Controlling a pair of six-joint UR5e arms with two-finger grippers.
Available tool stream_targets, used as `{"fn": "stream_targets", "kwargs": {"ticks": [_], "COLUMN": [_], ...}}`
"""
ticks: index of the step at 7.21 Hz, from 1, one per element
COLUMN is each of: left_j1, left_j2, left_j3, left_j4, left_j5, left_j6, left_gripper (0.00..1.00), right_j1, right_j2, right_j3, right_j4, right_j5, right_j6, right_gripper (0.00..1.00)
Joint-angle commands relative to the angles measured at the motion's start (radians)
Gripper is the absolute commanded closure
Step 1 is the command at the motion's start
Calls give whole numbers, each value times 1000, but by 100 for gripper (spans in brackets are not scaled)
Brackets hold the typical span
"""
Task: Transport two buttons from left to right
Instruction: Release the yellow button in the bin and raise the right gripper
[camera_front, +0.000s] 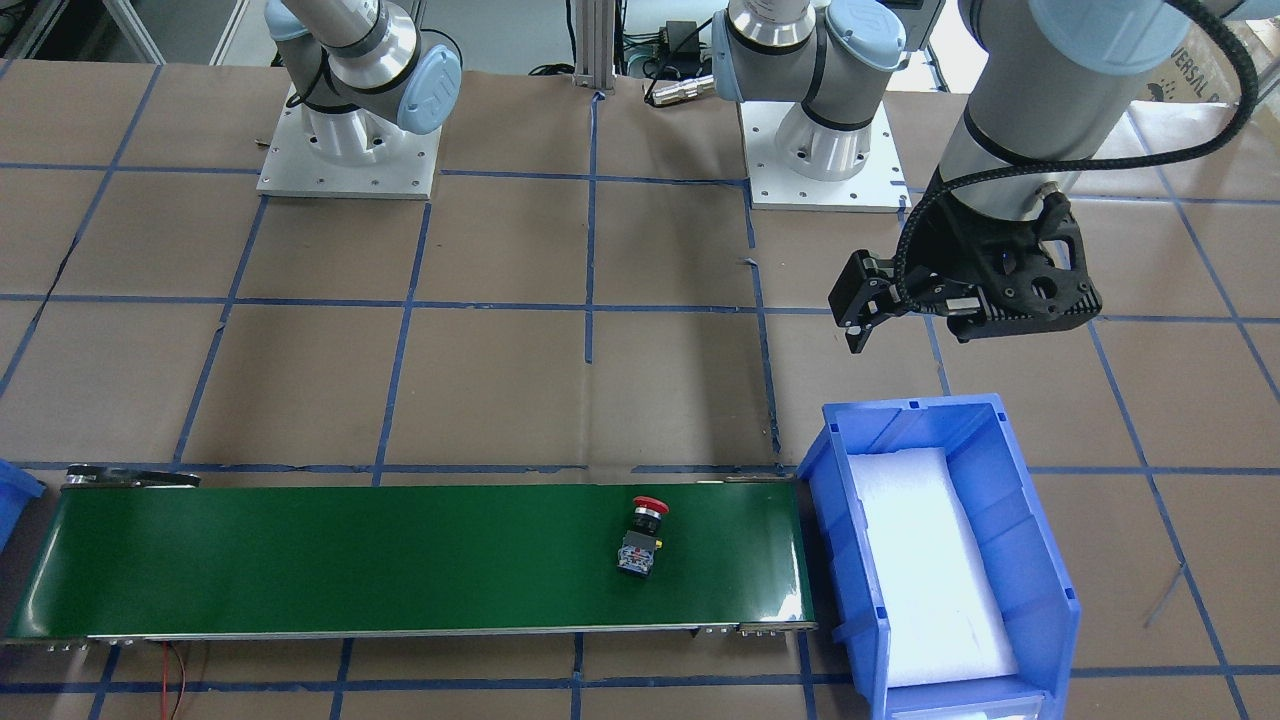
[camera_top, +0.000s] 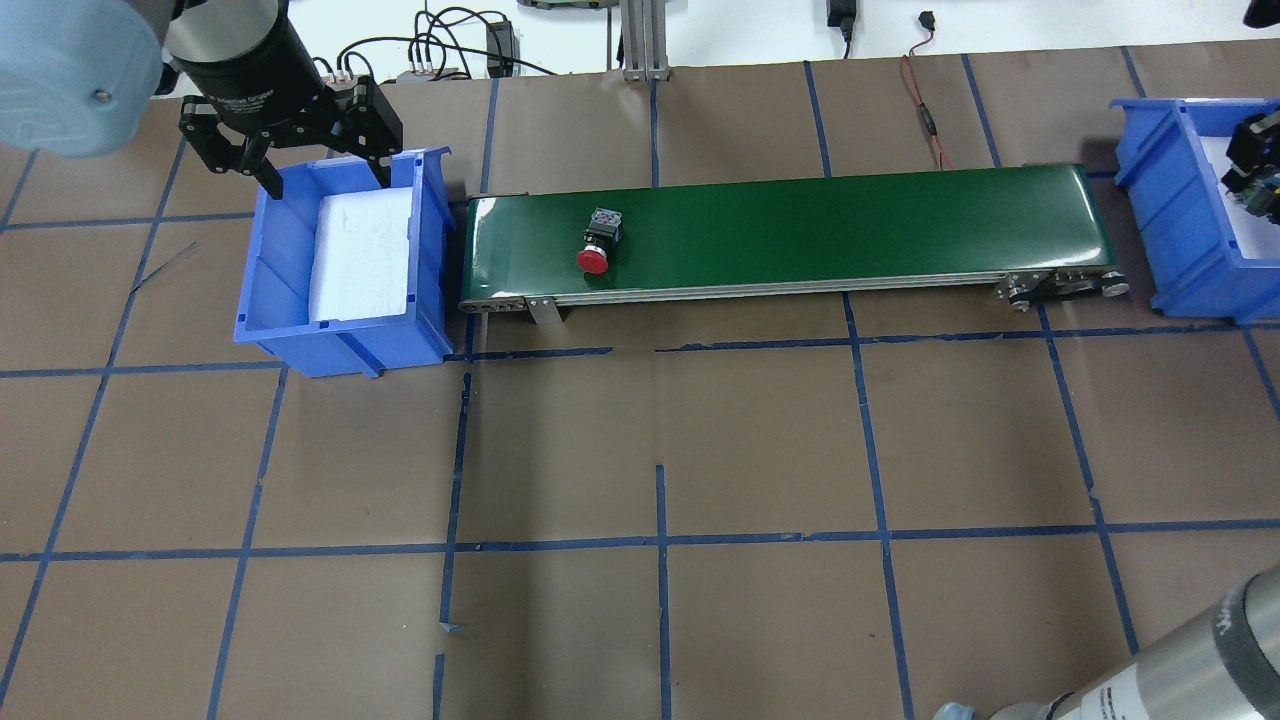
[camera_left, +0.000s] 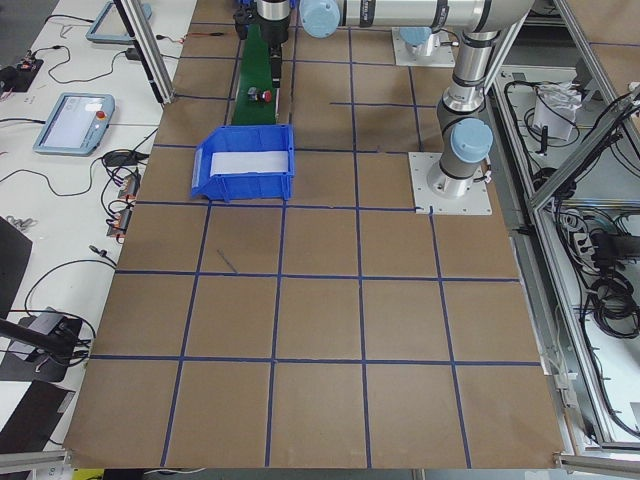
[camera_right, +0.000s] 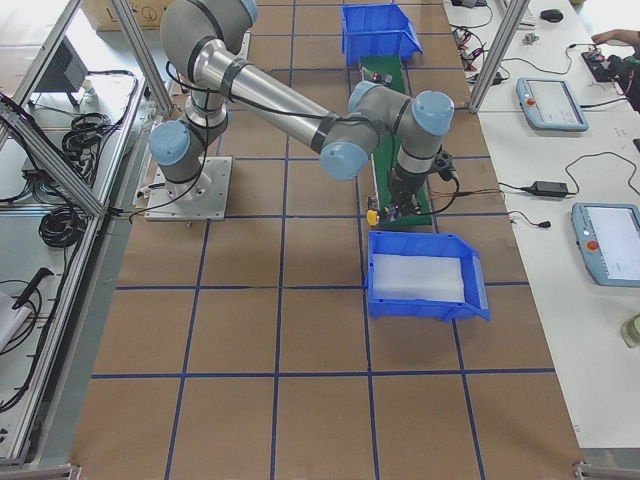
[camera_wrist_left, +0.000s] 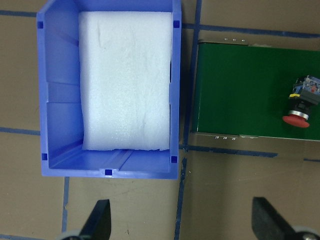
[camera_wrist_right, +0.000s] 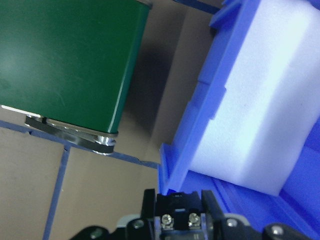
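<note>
The red button (camera_top: 597, 245) lies on its side on the green conveyor belt (camera_top: 850, 225), near the belt's left end; it also shows in the front view (camera_front: 643, 538) and the left wrist view (camera_wrist_left: 302, 102). My left gripper (camera_top: 328, 172) is open and empty, hovering over the far edge of the left blue bin (camera_top: 262, 290). My right gripper (camera_top: 1257, 168) is shut on the yellow button, over the right blue bin (camera_top: 1175, 215). The right wrist view shows the button's contact block (camera_wrist_right: 182, 219) between the jaws. Its yellow cap (camera_right: 371, 215) shows in the right side view.
Both bins are lined with white foam (camera_wrist_left: 127, 80) (camera_wrist_right: 270, 100) and hold nothing else. The belt runs between the two bins. The table is brown paper with a blue tape grid (camera_top: 660, 540). The arm bases (camera_front: 345, 150) stand behind the belt.
</note>
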Motion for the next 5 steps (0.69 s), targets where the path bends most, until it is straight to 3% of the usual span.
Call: {"fn": "stream_targets", "kwargs": {"ticks": [1, 5], "left_j1": [1, -2], "left_j2": [4, 26], "left_j3": [-8, -5], "left_j4": [2, 2], "left_j5": [3, 1], "left_j6": [7, 76], "left_gripper": [0, 0], "right_j1": [-76, -107], "right_j2": [30, 120], "right_j3": [-4, -50], "right_j4": [-8, -114], "right_j5": [9, 28], "right_j6": [-31, -54], "right_gripper": [91, 91]}}
